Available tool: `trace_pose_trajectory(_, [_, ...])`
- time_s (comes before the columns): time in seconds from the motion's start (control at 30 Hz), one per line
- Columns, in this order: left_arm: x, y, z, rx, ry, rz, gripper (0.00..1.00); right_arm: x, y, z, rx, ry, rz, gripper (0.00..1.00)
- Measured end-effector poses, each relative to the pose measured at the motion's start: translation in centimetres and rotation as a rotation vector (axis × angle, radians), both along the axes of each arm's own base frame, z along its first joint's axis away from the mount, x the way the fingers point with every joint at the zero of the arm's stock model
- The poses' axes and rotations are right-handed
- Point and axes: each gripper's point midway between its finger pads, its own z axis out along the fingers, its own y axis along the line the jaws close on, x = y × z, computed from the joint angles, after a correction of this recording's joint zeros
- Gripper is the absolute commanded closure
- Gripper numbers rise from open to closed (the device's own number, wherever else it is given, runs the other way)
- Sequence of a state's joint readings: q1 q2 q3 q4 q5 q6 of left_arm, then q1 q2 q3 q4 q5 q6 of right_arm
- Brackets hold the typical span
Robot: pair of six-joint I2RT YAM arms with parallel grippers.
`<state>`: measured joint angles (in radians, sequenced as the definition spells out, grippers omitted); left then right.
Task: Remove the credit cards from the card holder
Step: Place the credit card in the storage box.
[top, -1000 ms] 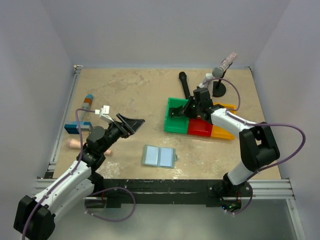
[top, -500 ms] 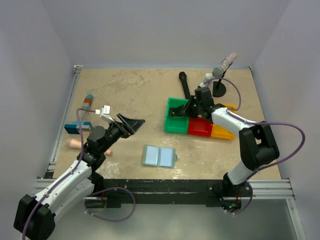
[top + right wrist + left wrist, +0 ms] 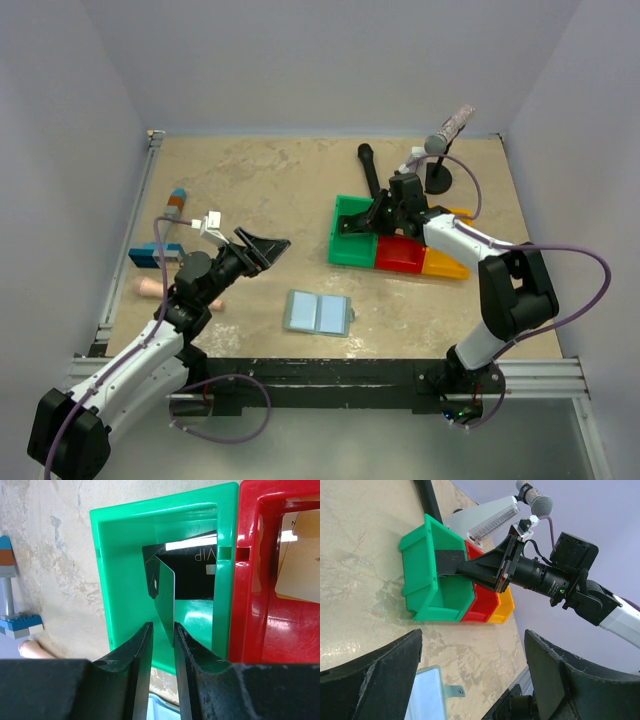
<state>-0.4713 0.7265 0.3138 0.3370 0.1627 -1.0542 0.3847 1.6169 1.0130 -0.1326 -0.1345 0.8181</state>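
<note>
Dark credit cards (image 3: 192, 580) in green bin (image 3: 115, 580)

My jaws stand wide apart above the bench (image 3: 360, 555), part of the pale-blue card holder (image 3: 427, 700) showing low between them. Ahead: green bin (image 3: 420, 575), red bin (image 3: 482, 606), yellow bin (image 3: 505, 608), touching in a row. The right arm (image 3: 545, 577) reaches its jaws into the green bin, a dark card (image 3: 449, 561) at their tip; whether it is gripped I can't tell.

text: "VIP" | on: dark card (image 3: 192, 580) | in: green bin (image 3: 117, 580)
</note>
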Motion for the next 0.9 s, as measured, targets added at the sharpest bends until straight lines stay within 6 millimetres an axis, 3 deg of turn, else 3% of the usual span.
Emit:
trace_pose_trajectory(0.4, [0.0,0.0,-0.1,0.001,0.003,-0.001,0.13,-0.2,0.1,0.5,-0.008,0.017,0.021,0.66])
trace_pose_trajectory(0.9, [-0.1,-0.1,-0.1,0.000,0.004,-0.008,0.13,-0.5,-0.3,-0.7,-0.041,0.063,0.027,0.64])
